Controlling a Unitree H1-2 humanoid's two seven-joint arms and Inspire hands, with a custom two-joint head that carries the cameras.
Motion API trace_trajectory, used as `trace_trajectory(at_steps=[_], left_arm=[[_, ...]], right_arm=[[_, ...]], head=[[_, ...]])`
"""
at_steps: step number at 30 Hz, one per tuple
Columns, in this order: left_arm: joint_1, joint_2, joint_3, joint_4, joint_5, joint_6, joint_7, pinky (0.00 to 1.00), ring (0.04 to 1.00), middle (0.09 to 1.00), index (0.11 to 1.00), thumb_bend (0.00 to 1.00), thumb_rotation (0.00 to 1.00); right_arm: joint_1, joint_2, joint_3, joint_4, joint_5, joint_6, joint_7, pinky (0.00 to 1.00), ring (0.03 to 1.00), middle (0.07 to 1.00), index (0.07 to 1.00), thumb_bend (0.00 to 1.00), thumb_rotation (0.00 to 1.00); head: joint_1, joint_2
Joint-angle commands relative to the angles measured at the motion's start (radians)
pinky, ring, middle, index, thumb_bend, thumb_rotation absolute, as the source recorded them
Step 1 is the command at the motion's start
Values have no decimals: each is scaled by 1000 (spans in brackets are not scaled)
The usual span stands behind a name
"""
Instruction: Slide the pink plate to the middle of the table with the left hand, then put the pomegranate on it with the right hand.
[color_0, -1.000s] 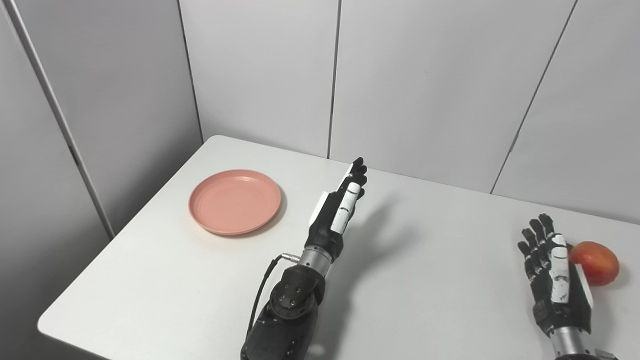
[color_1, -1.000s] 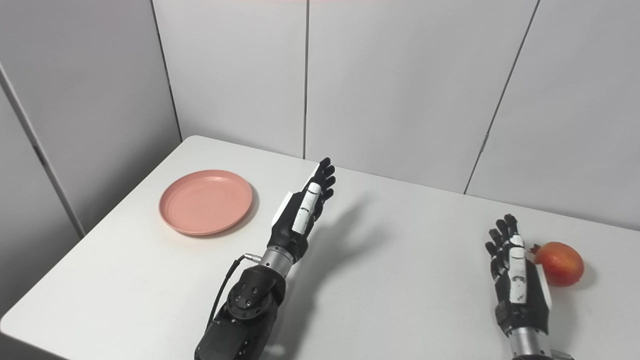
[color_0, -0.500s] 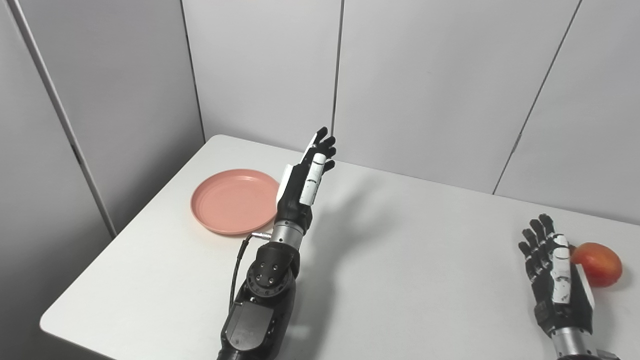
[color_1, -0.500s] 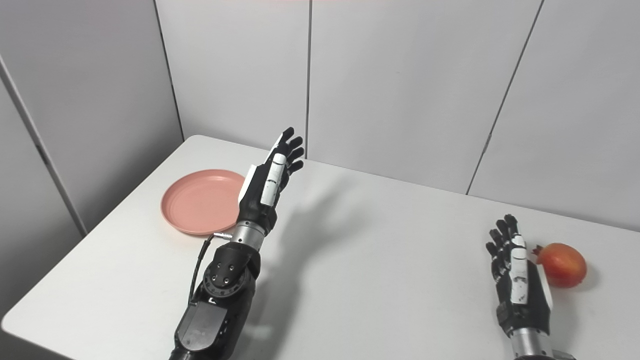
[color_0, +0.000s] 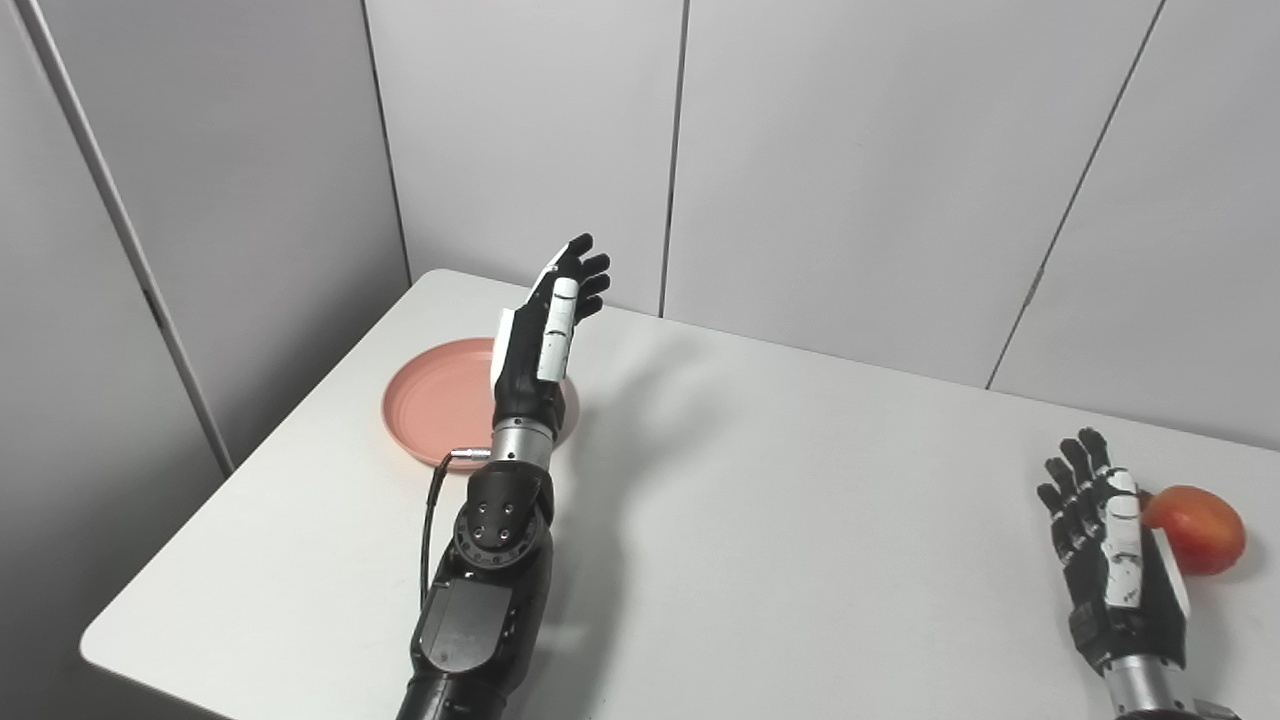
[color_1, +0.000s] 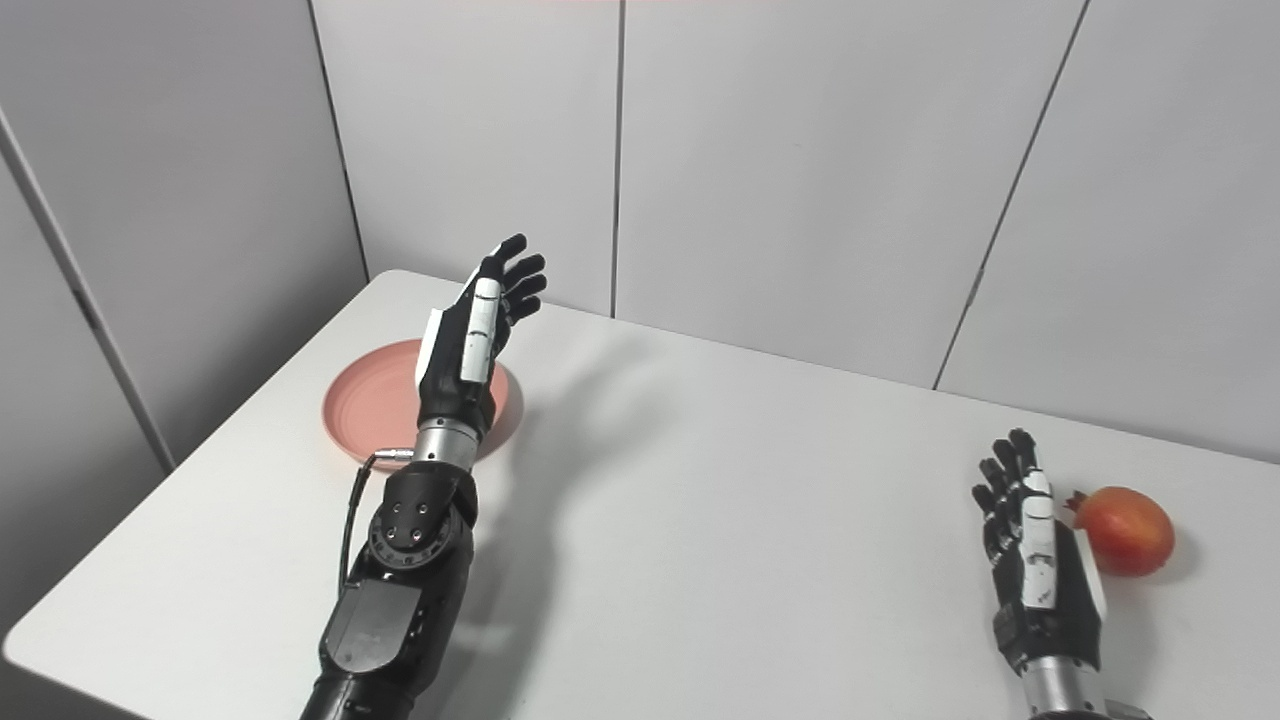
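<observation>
Left hand: the left hand (color_0: 540, 335) is held up in the air, flat and wide, with the fingers (color_0: 585, 270) spread apart. Nothing is held in it.

Plate: the pink plate (color_0: 440, 400) lies under and behind the left hand, near the far left corner of the table (color_0: 800, 520). Part of the plate is hidden by the hand and wrist. No touching is seen; the hand looks raised above it.

Right hand: the right hand (color_1: 1035, 575) is laid low near the table, fingers straight and a little apart, and nothing is held in it.

Fruit: the pomegranate (color_1: 1128, 530) sits just beside the right hand, on its outer side. It cannot be told if the two are touching.

Step now: the plate is to be reached by the left hand, so that it can be slid. The slide does not seem to be started yet.

How it is done well: the hand should be brought down on the far left side of the plate, beyond its rim. The fingers should be kept flat and low against the rim. The push should be made slowly, toward the open middle of the table, off to the hand's right.

What to watch: the plate may be tipped if its rim is pressed down hard. It may also spin away if it is pushed off-centre.

Later: the fruit is round, so it may roll when it is picked up.
</observation>
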Motion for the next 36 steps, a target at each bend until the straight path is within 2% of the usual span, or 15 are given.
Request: trace_trajectory(at_steps=[1,6,16,19,27,36], left_arm=[[-58,23,12,-17,-4,-44,16,819,810,812,821,685,1000],[-62,51,40,-19,-1,-39,32,843,804,795,801,721,1000],[-62,97,96,-24,-2,-41,66,773,775,781,787,708,1000],[-61,118,105,-14,12,-34,79,766,780,786,797,749,1000],[-57,159,132,7,-14,-22,75,801,800,801,805,734,1000],[-46,195,185,37,-55,-13,82,797,806,807,812,774,1000]], right_arm=[[11,0,-8,22,8,-45,5,1000,1000,1000,1000,625,961],[10,0,-10,26,15,-44,10,1000,1000,1000,1000,628,958],[9,0,-8,25,14,-46,10,1000,1000,1000,1000,636,950],[9,0,-8,26,14,-46,9,1000,1000,1000,1000,639,949],[8,2,-10,22,12,-44,2,1000,1000,1000,1000,637,957],[12,-2,-9,17,19,-45,16,1000,1000,1000,1000,635,957]], head=[[1,1],[2,-1],[1,-4],[2,-3],[6,-3],[8,2]])
